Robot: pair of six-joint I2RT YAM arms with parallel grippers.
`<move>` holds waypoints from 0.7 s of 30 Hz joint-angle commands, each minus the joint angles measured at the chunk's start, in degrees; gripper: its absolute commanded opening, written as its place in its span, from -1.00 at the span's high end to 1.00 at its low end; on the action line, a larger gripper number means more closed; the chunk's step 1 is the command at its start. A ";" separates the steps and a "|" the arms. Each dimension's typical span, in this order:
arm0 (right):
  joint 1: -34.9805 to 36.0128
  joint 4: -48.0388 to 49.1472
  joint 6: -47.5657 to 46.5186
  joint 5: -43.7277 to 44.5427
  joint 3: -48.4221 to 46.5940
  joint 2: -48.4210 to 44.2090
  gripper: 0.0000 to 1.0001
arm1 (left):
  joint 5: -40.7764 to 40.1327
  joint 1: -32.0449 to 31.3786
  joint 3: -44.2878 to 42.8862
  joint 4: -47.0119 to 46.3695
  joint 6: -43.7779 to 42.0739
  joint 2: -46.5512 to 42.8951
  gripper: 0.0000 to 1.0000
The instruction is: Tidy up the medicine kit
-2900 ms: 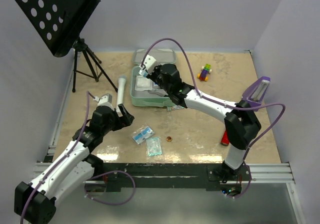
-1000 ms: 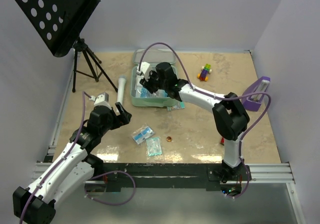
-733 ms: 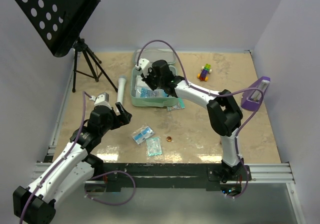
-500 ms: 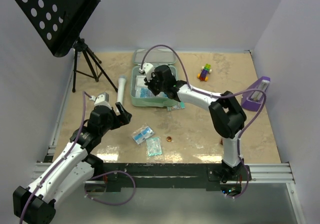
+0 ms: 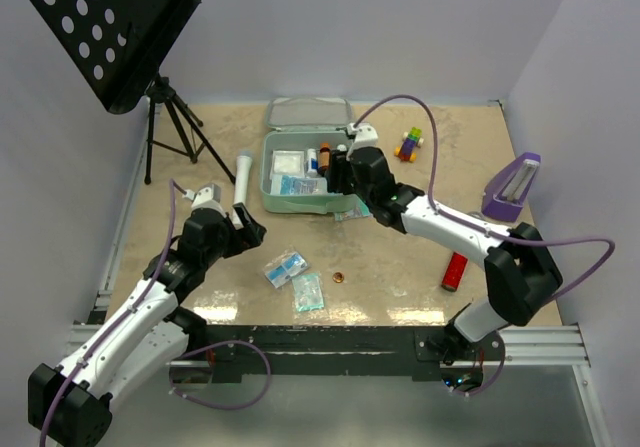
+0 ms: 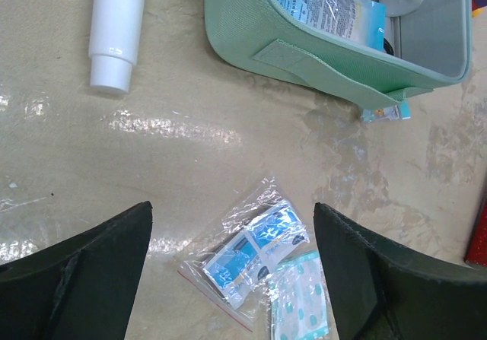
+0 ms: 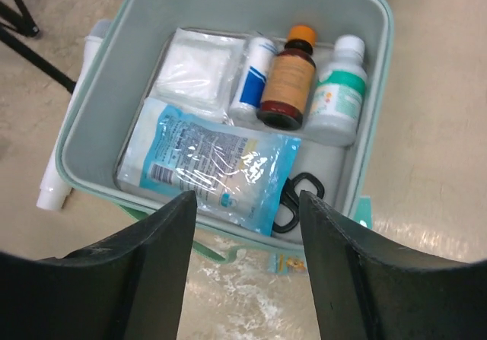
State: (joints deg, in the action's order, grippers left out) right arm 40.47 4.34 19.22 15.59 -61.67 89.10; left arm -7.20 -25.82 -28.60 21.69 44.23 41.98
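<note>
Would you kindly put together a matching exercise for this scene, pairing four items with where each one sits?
Items
1. brown bottle with orange cap
2. white tube
3. clear bag of blue packets
4. red object

Places
A. on the table, left of the medicine kit
B. on the table, right of the coin
C. inside the medicine kit
D. on the table, just ahead of the open left gripper

Pairs: 1-C, 2-A, 3-D, 4-B
</note>
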 commanded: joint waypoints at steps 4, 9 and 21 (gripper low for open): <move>-3.46 1.01 20.67 2.96 11.12 0.28 -0.17 | 3.16 0.34 1.18 -3.32 2.44 -0.49 -0.82; -5.57 4.53 23.23 -0.21 14.47 2.57 -0.15 | 3.42 0.34 1.44 -2.53 2.53 -1.46 -0.82; -6.89 6.65 28.15 3.56 23.87 -11.47 -0.13 | 2.81 0.34 1.88 -1.30 2.27 -3.92 -0.82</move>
State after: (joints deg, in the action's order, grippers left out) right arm 34.33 14.02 45.10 14.52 -41.95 85.06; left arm -4.69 -25.82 -27.27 21.21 45.93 38.83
